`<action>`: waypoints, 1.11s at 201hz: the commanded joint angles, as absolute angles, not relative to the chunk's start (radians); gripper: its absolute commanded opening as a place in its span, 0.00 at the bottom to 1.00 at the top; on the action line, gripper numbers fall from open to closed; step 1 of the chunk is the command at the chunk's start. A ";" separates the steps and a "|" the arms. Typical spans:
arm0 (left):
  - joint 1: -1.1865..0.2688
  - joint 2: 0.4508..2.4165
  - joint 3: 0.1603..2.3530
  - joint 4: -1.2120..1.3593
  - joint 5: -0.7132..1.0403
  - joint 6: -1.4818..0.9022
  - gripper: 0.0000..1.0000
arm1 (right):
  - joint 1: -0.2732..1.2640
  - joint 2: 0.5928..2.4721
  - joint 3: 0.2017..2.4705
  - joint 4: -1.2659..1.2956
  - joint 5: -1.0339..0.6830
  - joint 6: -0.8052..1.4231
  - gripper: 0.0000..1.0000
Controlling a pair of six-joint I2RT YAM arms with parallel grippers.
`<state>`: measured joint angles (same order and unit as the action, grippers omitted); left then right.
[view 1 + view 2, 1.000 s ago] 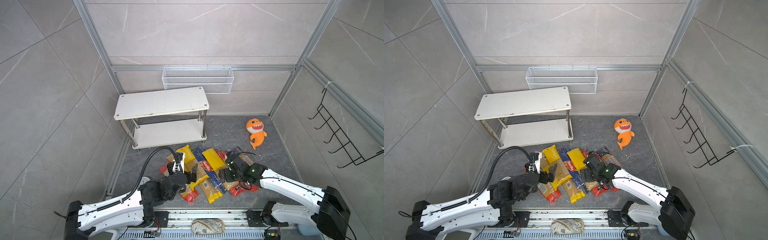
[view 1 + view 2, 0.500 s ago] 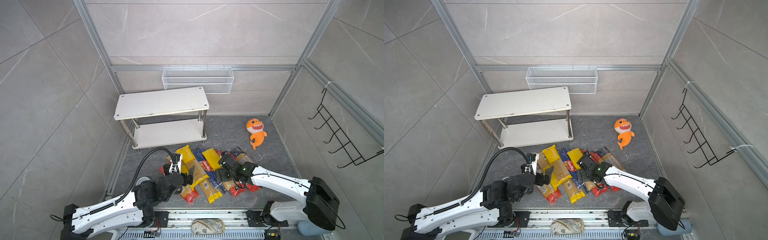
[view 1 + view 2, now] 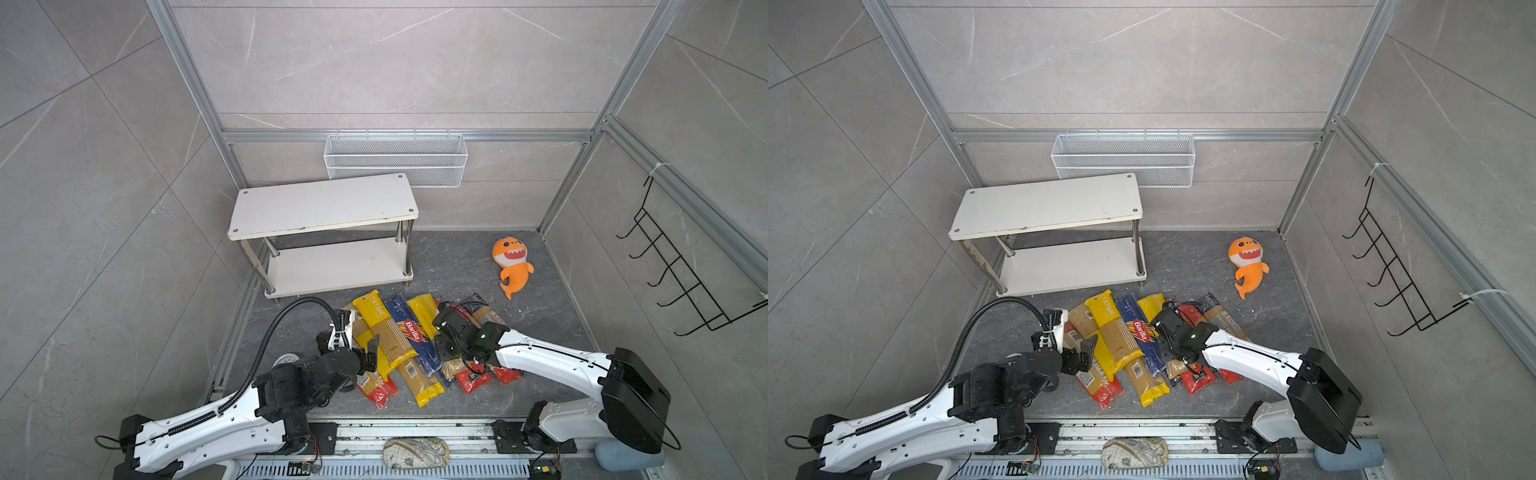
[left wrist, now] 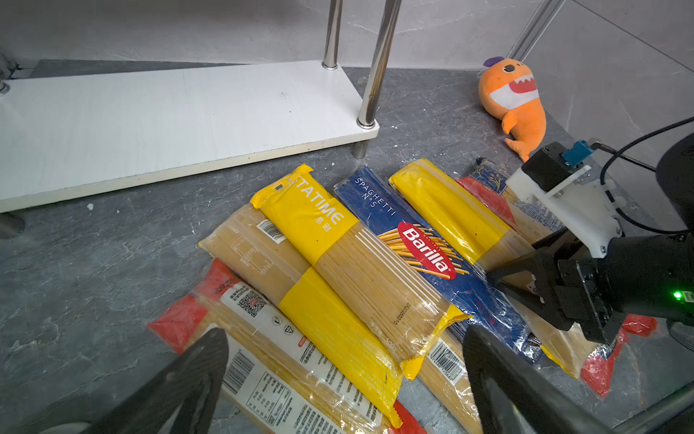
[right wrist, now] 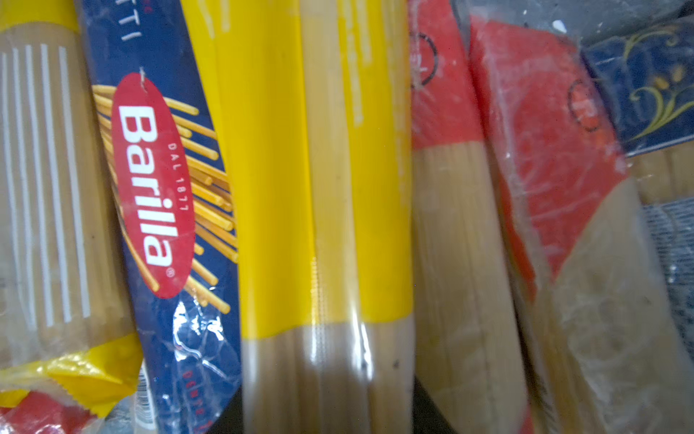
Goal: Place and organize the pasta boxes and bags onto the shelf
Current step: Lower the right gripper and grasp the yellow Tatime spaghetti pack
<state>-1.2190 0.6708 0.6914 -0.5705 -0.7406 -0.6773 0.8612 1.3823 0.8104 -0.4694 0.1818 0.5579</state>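
now, pasta packs (image 3: 415, 353) lying heaped on desk (image 3: 457, 266) just in front of shelf (image 3: 324, 208), both boards bare. right gripper (image 4: 501, 276) seeming to be pinching yellow-ended pack (image 5: 323, 188) across narrow width, on clear part past yellow band. left gripper (image 4: 345, 338) hovering spread wide over pile. judging packs: light, stiff lengthwise, brittle strands inside, slick film sliding easily. gripping near mid-length likely balancing best; squeezing hard risking snapping.

Orange plush shark (image 3: 512, 266) on the floor (image 3: 457, 266), well apart from right fingers (image 4: 525, 260), beyond them toward back corner. White wire basket (image 3: 395, 160) on back wall (image 3: 395, 83), far beyond. Black hook rack (image 3: 681, 270) on side wall (image 3: 706, 124), well apart.
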 commanded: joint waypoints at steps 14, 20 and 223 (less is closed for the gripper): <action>-1.221 0.629 0.741 -0.663 -0.809 -0.729 1.00 | 0.868 1.401 0.792 -0.456 0.126 0.603 0.28; -1.221 0.625 0.742 -0.672 -0.813 -0.731 1.00 | 0.868 1.397 0.798 -0.462 0.126 0.604 0.25; -1.221 0.628 0.799 -0.794 -0.845 -0.776 1.00 | 0.867 1.202 0.920 -0.595 0.095 0.611 0.00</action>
